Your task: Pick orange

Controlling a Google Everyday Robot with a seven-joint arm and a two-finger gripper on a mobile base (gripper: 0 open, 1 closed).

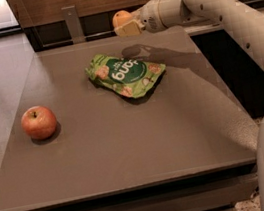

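Small round orange (pixel 119 17), uniform colour, clamped in gripper (pixel 126 26) jaws, above table (pixel 128 143) far edge

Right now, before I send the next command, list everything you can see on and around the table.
orange: one, orange, held in the air over the table's far edge
apple: one, red-yellow, on the table near its left edge
snack pouch: one, green with white lettering, lying flat on the table, towards the far side
table: one, grey-brown, middle of the view
metal upright: at least one, grey, behind the far edge
arm: one, cream, reaching in from the right
pincer: one, cream, above the far edge, shut on the orange
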